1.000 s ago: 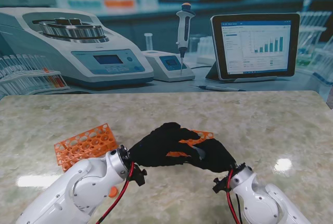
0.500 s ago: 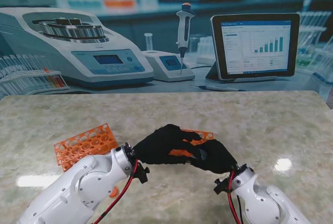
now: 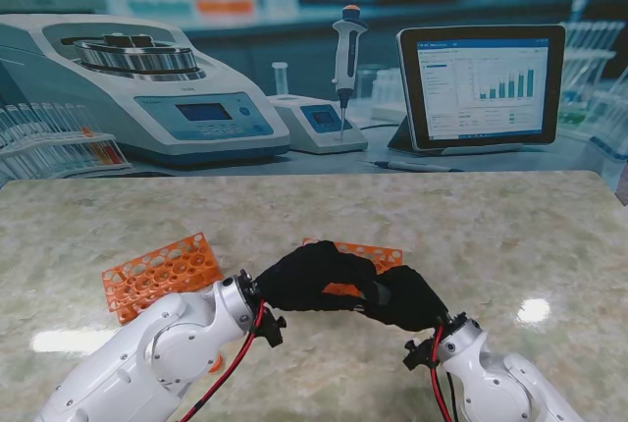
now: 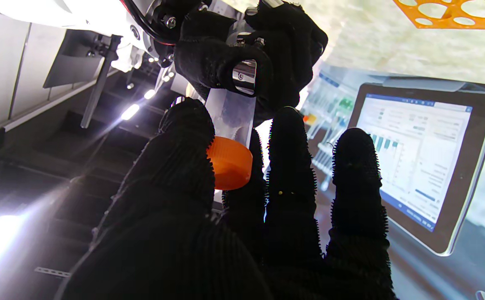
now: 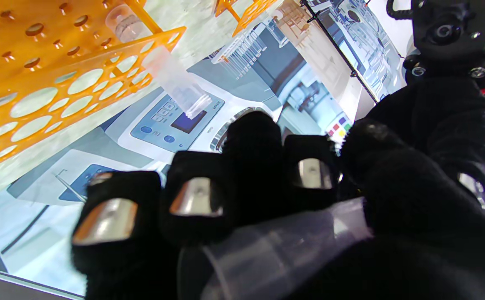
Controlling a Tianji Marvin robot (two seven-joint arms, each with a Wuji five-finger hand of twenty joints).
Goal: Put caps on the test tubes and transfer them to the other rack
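Observation:
My two black-gloved hands meet over the table's near middle. In the left wrist view, my left hand's fingertips (image 4: pixel 184 137) are closing around an orange cap (image 4: pixel 229 163) on the end of a clear test tube (image 4: pixel 231 112). My right hand (image 4: pixel 246 50) grips the tube's other end. The right wrist view shows my right hand (image 5: pixel 242 196) shut on that tube (image 5: pixel 276 246). An orange rack (image 5: pixel 51 71) there holds another uncapped clear tube (image 5: pixel 171 79). In the stand view my left hand (image 3: pixel 309 280) touches my right hand (image 3: pixel 407 296).
One orange rack (image 3: pixel 162 273) lies to the left of my hands, and a second orange rack (image 3: pixel 368 253) sits just behind them. A lab backdrop with a centrifuge (image 3: pixel 147 88) and tablet (image 3: pixel 481 83) stands at the table's far edge.
Both hands have drawn slightly nearer to me while staying joined, uncovering more of the rack behind them. The left forearm has swung a little to the right.

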